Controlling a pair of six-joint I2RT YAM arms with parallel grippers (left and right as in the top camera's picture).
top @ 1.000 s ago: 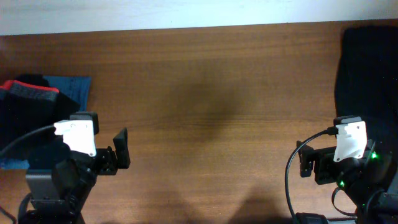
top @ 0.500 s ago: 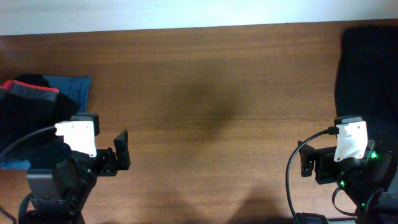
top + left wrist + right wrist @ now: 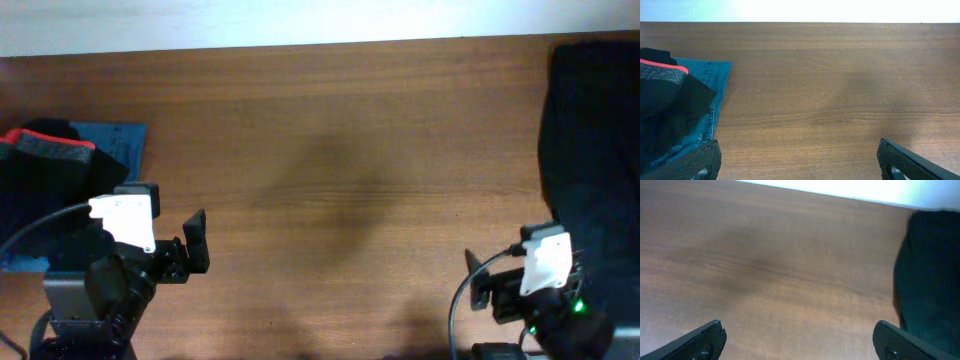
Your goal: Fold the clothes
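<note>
A pile of clothes lies at the table's left edge: black trousers [image 3: 35,175] with a red-orange and grey waistband [image 3: 45,146] on top of blue denim jeans [image 3: 118,140]. In the left wrist view the trousers [image 3: 662,102] and jeans [image 3: 712,80] lie at the far left. A second black garment [image 3: 590,150] lies at the right edge and also shows in the right wrist view [image 3: 932,270]. My left gripper [image 3: 188,248] [image 3: 800,165] is open and empty over bare wood, right of the pile. My right gripper [image 3: 482,285] [image 3: 800,342] is open and empty, left of the black garment.
The brown wooden table [image 3: 340,150] stretches between the two piles. A pale wall edge [image 3: 300,20] runs along the far side. Both arm bases stand at the near edge.
My right arm has drawn back toward the near edge and slightly left. The left arm and the clothes have not moved.
</note>
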